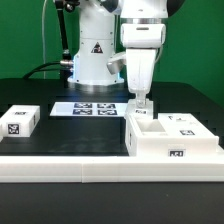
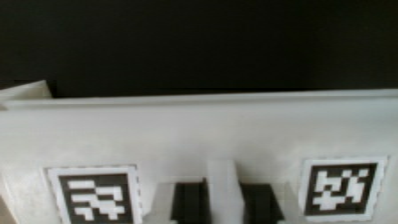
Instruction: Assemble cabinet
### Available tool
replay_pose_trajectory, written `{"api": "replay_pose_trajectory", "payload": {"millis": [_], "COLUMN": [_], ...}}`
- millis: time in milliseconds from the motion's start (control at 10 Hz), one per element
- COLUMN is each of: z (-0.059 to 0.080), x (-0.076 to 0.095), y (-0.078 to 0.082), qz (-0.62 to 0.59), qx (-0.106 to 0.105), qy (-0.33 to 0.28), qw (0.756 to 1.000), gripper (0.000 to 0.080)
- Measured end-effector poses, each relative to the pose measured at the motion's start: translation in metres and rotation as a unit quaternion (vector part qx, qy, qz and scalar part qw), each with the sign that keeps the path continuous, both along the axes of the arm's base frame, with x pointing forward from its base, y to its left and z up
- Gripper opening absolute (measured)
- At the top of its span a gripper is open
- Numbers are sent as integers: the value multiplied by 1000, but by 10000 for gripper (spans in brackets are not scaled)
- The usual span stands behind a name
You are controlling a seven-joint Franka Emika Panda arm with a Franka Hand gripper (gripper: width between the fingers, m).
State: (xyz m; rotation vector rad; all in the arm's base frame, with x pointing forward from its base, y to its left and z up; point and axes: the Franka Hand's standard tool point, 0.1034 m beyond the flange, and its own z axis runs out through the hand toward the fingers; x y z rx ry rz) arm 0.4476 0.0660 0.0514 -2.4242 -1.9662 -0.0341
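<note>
— What filled most of the scene?

— The black desk (image 1: 45, 140). The white robot base (image 1: 90, 55) stood at its far edge, and a long white rail (image 1: 70, 168) lay along its near edge.

— And where was the cabinet?

— The cabinet (image 1: 175, 140) sat by the near edge, toward the near corner on the exterior view's right, just behind the rail. It was the biggest white piece on the desk: a low box, open at the top on the side facing the middle of the desk, with tagged panels on its top and front.

— Anything else on the desk?

— The marker board (image 1: 90, 108) lay flat in the middle, between the base and the cabinet. A small white block (image 1: 20, 121) with two tags stood well apart from the cabinet, near the corner on the exterior view's left.

— What about the gripper?

— The gripper (image 1: 141, 106) pointed straight down at the cabinet's far upper edge, at the end nearest the marker board. In the wrist view its dark fingers (image 2: 185, 203) stood close together with a thin white rib of a separate tagged piece filling the gap, so it looked clamped narrowly on that rib. The picture was blurred, though.

— Any smaller details?

— Two tags (image 2: 93, 195) showed on the white panel, one on either side of the fingers.
</note>
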Motion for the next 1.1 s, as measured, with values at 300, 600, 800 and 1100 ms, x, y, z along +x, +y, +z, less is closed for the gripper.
{"api": "replay_pose_trajectory", "payload": {"millis": [300,600,800,1100], "z": [7,9,9,6], "x": [2,2,2,12], "y": [1,4,4,5], "qz": [0,-7,-7,-9], "qx": [-3,-3,-3,0], "qy": [-1,-2,-2,-3], "qw": [1000,1000,1000,1000], "gripper": [70,70,70,70]}}
